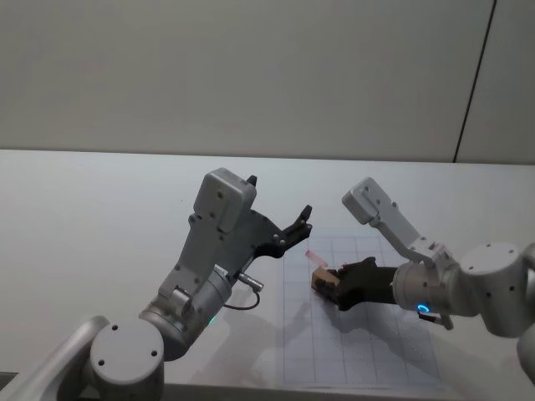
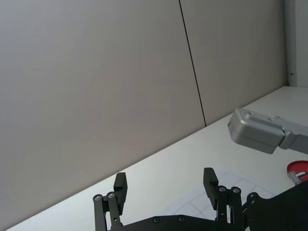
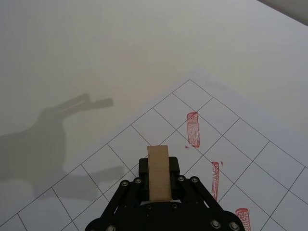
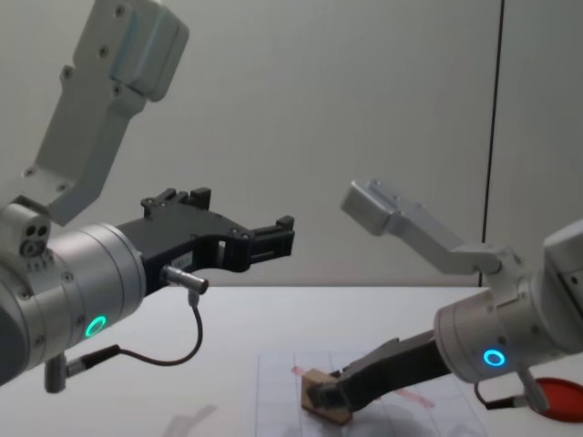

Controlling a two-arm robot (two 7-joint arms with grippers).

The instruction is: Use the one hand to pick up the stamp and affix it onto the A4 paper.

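Stamp (image 1: 321, 279), pinched by the right gripper (image 1: 328, 286), sat low over the A4 paper (image 1: 378, 351) near its left edge, seemingly mid-press; lifting it off the paper seemed needed next. Left gripper (image 1: 298, 227) hung spread beside the A4 paper.

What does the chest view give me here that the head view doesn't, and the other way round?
Chest, not head: the red ink pad on the robot's far right. Head, not chest: the A4 paper down to its near edge. Both: the right gripper shut on the stamp over the paper's far left part, and the left gripper open, held up in the air.
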